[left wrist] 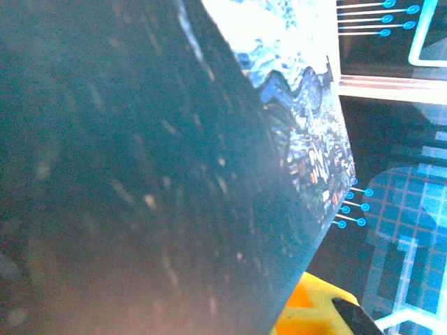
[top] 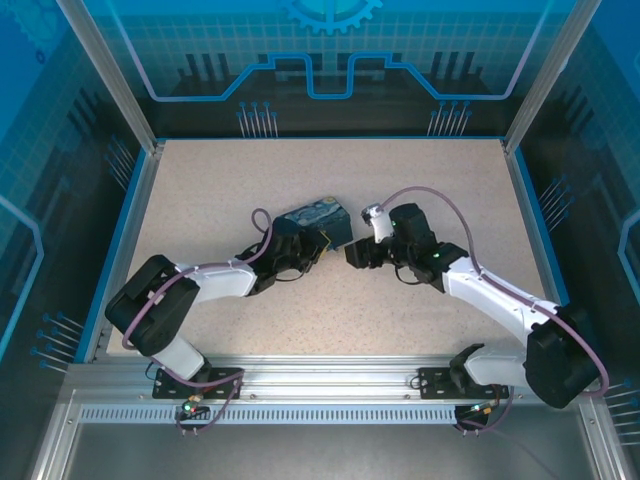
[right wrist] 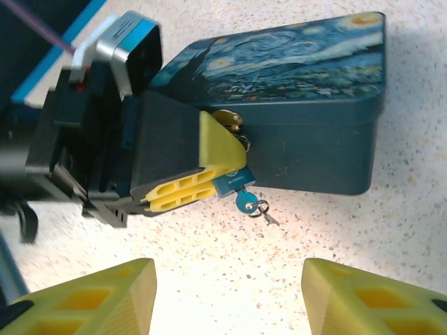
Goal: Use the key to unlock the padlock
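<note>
The padlock (right wrist: 231,183) is small and blue and hangs at the front of the painted blue box (right wrist: 293,84). My left gripper (right wrist: 222,174) is shut on the padlock's body with its yellow fingers (right wrist: 183,192). A key (right wrist: 245,202) with a blue head sticks out of the padlock's underside, and a small ring and a thin grey sliver (right wrist: 268,216) dangle from it. My right gripper (right wrist: 229,296) stands open a short way in front of the key, with only table between its yellow fingers (right wrist: 98,296). From above, the left gripper (top: 308,250) and the right gripper (top: 353,256) face each other at the box (top: 316,220).
The box rests on the speckled table (top: 330,310), about mid-table. Its dark side wall (left wrist: 154,181) is pressed close against the left wrist camera, with one yellow finger (left wrist: 314,314) below it. Blue-edged walls (top: 118,250) ring the table.
</note>
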Motion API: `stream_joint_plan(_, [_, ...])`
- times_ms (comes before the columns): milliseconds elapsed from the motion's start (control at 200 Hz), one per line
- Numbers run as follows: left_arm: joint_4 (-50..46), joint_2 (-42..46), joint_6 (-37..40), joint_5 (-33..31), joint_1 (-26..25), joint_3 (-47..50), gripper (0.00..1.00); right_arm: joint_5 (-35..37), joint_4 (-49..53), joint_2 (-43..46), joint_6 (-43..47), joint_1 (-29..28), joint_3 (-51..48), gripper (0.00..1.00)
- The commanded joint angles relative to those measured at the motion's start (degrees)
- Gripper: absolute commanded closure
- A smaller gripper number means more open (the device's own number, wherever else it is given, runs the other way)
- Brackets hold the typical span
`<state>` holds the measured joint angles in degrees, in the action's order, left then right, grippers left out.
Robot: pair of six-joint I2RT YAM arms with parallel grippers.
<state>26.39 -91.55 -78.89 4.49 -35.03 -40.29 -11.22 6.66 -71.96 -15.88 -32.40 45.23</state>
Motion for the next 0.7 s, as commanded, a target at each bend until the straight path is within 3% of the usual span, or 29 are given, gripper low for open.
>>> stream_joint_plan(0, [-3.29, 1.81, 2.52, 3.00, 0.13, -2.74, 1.00, 5.05, -1.13, -1.57, 8.96, -2.66, -1.79, 0.44])
stream_joint_plan(250, [-6.86, 1.62, 3.42, 5.32, 0.34, -5.03, 1.00, 9.61, -10.36, -4.60, 12.46, -5.04, -5.62, 0.50])
stream_joint_plan(695, [-10.04, 1.93, 4.61, 6.75, 0.65, -7.15, 1.00, 8.13, -15.25, -10.51, 12.59, -6.22, -4.40, 0.50])
